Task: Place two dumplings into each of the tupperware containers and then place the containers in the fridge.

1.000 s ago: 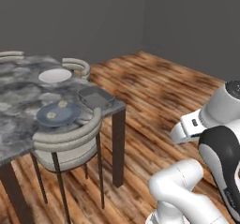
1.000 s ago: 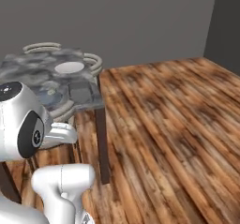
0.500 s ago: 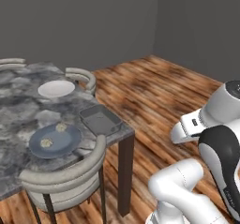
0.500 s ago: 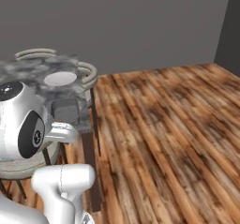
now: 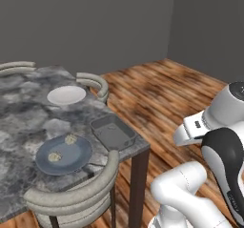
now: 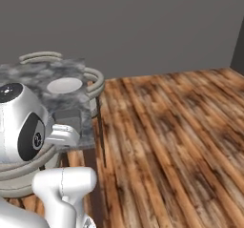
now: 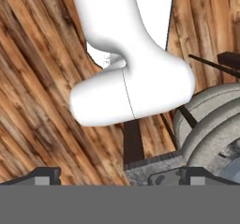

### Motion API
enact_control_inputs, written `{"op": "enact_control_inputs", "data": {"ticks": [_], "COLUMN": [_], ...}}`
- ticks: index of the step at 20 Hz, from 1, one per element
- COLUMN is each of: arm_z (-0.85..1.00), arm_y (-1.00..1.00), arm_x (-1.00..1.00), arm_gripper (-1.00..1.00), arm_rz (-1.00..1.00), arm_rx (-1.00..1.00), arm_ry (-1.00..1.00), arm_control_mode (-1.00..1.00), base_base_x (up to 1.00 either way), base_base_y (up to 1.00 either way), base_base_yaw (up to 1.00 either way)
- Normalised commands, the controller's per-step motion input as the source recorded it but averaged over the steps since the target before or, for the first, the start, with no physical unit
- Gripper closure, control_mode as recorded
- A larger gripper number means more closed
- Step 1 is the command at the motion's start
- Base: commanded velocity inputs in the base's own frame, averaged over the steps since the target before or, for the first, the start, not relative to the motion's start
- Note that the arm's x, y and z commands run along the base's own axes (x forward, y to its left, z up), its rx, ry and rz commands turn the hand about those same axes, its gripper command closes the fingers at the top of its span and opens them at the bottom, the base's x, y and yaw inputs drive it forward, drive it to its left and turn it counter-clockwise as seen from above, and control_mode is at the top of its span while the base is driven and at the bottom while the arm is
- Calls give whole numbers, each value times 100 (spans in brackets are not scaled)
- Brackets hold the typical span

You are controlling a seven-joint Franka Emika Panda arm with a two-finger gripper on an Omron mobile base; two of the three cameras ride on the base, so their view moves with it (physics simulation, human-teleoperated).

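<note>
A dark grey tupperware container (image 5: pixel 113 131) (image 6: pixel 66 119) sits empty near the corner of the marble table (image 5: pixel 28 117). Beside it is a round blue-grey plate (image 5: pixel 76 159) carrying two dumplings (image 5: pixel 70 139) (image 5: pixel 55 157). My gripper (image 7: pixel 123 176) is open, its two dark fingertips (image 7: pixel 44 174) wide apart with nothing between them. It is held up in front of the base and looks down at the arm, the wooden floor and the near corner of the table. The fridge is out of view.
A white plate (image 5: pixel 66 95) (image 6: pixel 64 85) lies farther back on the table. Rounded chairs stand at the near side (image 5: pixel 76 193) (image 7: pixel 211 120) and far side (image 5: pixel 95 81) (image 6: pixel 93 79). Wooden floor (image 5: pixel 157 93) stretches to the right toward grey walls.
The whole scene has shifted in both base views: the base has moved and the table with its plates and container now appears nearer and larger. The things on the table have kept their places.
</note>
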Motion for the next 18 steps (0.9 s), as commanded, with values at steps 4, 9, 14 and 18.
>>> {"op": "enact_control_inputs", "data": {"ticks": [4, 9, 14, 18], "arm_z": [0, 0, 0, 0], "arm_y": [0, 0, 0, 0], "arm_x": [0, 0, 0, 0], "arm_gripper": [-100, -100, -100, -100], "arm_rz": [0, 0, 0, 0], "arm_rx": [0, 0, 0, 0], "arm_ry": [0, 0, 0, 0], "arm_control_mode": [100, 100, 100, 100], "base_base_x": [75, 71, 80, 78], "base_base_y": [-16, -37, -33, -38], "base_base_yaw": [22, 21, 23, 25]}}
